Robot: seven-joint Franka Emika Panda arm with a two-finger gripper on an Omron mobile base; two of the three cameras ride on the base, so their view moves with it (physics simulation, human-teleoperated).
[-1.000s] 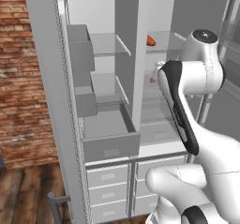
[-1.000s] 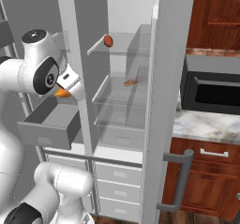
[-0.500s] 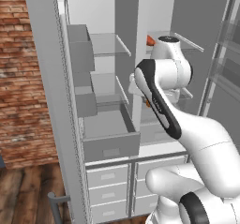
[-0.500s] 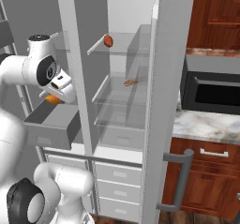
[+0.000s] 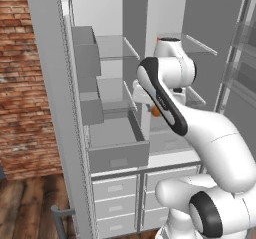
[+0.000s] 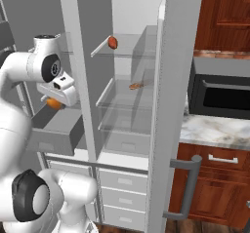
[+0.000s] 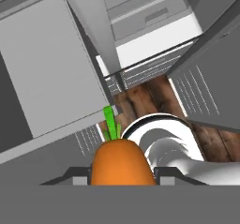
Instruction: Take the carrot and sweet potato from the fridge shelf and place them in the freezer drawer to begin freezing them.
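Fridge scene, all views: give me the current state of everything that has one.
Tool: shut on the carrot.
Carrot: held in the tool, out of the fridge, by the freezer drawer's right side.
Sweet potato: on the upper fridge shelf, near its front edge.
Freezer drawer: pulled out, nothing seen inside.
Fridge door: open.
Microwave: door closed.

Smooth, matt orange carrot (image 7: 123, 164) with flat green top. Plain matt grey drawer (image 5: 116, 142), like painted plastic. Translucent glassy shelf (image 6: 128, 49), pale at front edge. Rough red brick wall (image 5: 22, 78) left of fridge. Brown wood-plank floor (image 7: 145, 99). Glossy white arm (image 5: 205, 133). Veined marble countertop (image 6: 215, 129).
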